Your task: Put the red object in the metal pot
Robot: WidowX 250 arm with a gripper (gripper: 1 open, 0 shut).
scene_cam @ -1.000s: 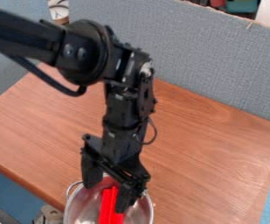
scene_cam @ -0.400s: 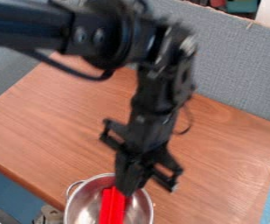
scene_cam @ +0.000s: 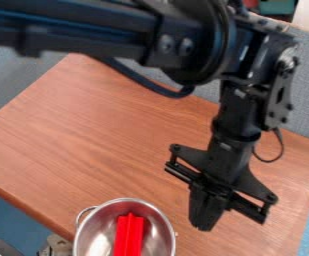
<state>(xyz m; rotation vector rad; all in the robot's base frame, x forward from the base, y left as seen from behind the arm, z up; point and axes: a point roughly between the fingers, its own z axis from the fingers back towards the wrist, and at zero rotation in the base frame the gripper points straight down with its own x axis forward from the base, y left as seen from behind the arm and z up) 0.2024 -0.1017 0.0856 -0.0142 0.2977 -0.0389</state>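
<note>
So the wooden bench [scene_cam: 77, 110] is mostly bare, with the pot [scene_cam: 123, 231] low and left of the gripper [scene_cam: 208, 215], red bar [scene_cam: 127, 236] lying inside it. Looks like the drop is done. The gripper's fingers are pressed together, empty. Next move is probably just backing away. No readable labels anywhere.

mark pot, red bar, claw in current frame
pot [scene_cam: 95, 213]: camera view, left rim.
red bar [scene_cam: 127, 236]: camera view, middle of bar, inside pot.
claw [scene_cam: 206, 222]: camera view, shut tips, right of pot.
</note>
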